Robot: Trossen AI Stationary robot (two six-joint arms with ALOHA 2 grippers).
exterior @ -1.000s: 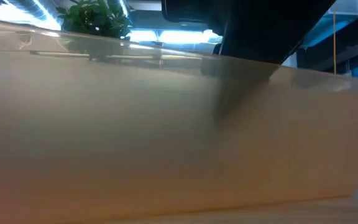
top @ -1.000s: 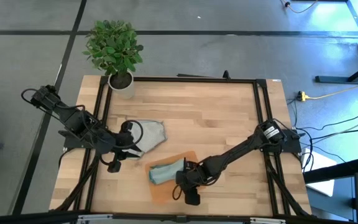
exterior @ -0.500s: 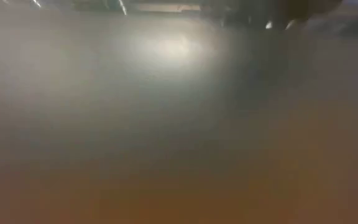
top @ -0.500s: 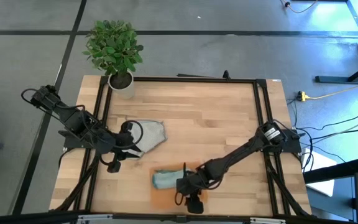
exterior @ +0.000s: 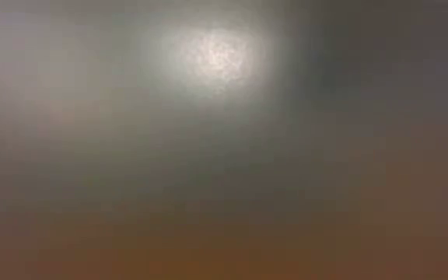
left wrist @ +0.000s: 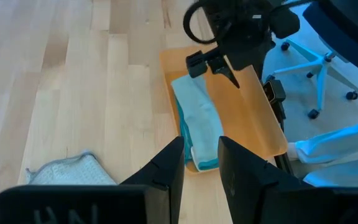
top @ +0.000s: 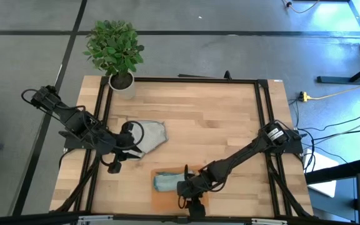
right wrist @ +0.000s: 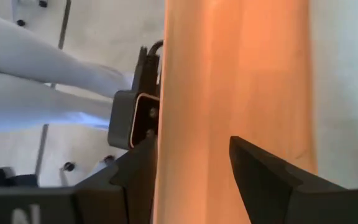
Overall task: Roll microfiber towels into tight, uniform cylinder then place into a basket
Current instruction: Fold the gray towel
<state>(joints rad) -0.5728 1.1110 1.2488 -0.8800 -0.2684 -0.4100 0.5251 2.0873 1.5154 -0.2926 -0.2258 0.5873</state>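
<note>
The orange tray (top: 165, 197) lies near the table's near edge. It also shows in the left wrist view (left wrist: 247, 106). The rolled pale blue towel (top: 166, 182) lies in it against the far long wall (left wrist: 197, 118). My right gripper (top: 194, 202) is part open at the tray's right end. The grey towel (top: 150, 134) lies flat on the table at the left (left wrist: 73, 169). My left gripper (top: 113, 165) waits beside it, empty, with a narrow gap between its fingers (left wrist: 201, 155). My right gripper (right wrist: 191, 146) has its two fingers apart at the tray's near long wall (right wrist: 197, 93). It comes slanting down from the table's right. The tray's near side looks slightly raised.
A potted plant (top: 122, 84) stands at the far left corner. The black table frame (top: 264, 112) runs along the edges. The tray stands right before the low camera and fills its view (exterior: 224, 233). Bare wood lies in the middle and at the right (top: 217, 125).
My right gripper has gone toward the table's near edge and drawn the tray with it. The tray has slid nearer and turned from slanting to square with the table's edge. The blue towel has stayed in it. The tray now covers the low camera.
</note>
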